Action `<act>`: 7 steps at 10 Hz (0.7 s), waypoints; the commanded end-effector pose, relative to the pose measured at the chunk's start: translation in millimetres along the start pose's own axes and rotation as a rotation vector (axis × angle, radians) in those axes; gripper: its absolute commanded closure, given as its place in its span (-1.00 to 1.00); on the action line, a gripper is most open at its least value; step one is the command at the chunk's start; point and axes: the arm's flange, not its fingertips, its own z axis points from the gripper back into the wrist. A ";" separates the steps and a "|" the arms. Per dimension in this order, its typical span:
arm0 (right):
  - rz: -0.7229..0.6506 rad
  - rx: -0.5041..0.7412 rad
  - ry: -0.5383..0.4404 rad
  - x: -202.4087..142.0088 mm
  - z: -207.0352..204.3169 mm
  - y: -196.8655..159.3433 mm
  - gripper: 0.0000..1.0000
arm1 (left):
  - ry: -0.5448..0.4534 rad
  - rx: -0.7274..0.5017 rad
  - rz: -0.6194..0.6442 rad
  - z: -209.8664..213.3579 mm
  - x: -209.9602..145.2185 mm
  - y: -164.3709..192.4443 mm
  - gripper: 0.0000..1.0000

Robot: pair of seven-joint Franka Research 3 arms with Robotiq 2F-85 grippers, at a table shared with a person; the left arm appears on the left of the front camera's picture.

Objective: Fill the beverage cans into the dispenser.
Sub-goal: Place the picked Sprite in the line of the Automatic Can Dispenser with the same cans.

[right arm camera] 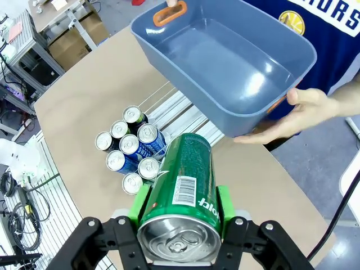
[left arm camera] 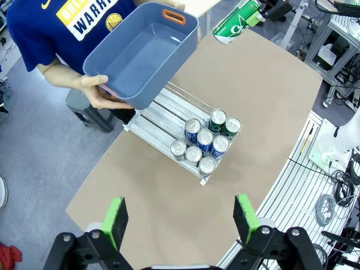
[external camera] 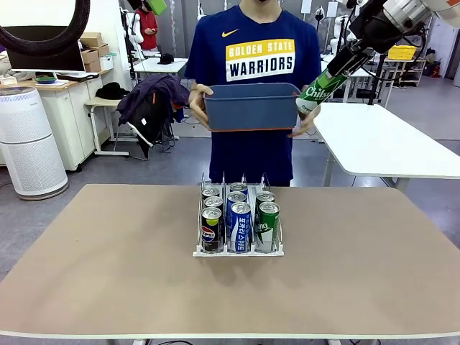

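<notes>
Dispenser [external camera: 238,251] at desk [external camera: 108,266] centre held eight cans [external camera: 240,223], one green-lane slot unfilled; right end effector [right arm camera: 180,209] clamped a green can [right arm camera: 183,188] aloft beside the person's emptied blue tub [external camera: 251,106]; left end effector [left arm camera: 180,216] gaped wide, empty

Your right gripper [right arm camera: 179,216] is raised high at the far right, its jaws clamped on the sides of a green can [right arm camera: 183,185] held tilted in the air. Your left gripper [left arm camera: 180,222] hangs well above the table, pointing down, its green-padded fingers [left arm camera: 115,220] spread wide with nothing between them.
</notes>
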 end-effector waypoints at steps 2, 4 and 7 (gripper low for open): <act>-0.130 -0.107 -0.031 -19.4 20.2 35.1 -0.16 | -0.010 0.005 0.002 0.2 -1.5 0.2 -1.00; -0.215 -0.186 0.041 -42.8 28.5 54.8 -0.16 | -0.010 0.005 0.002 0.2 -1.5 0.2 -1.00; -0.310 -0.120 0.098 -95.3 18.2 82.5 -0.16 | -0.010 0.005 0.002 0.2 -1.5 0.2 -1.00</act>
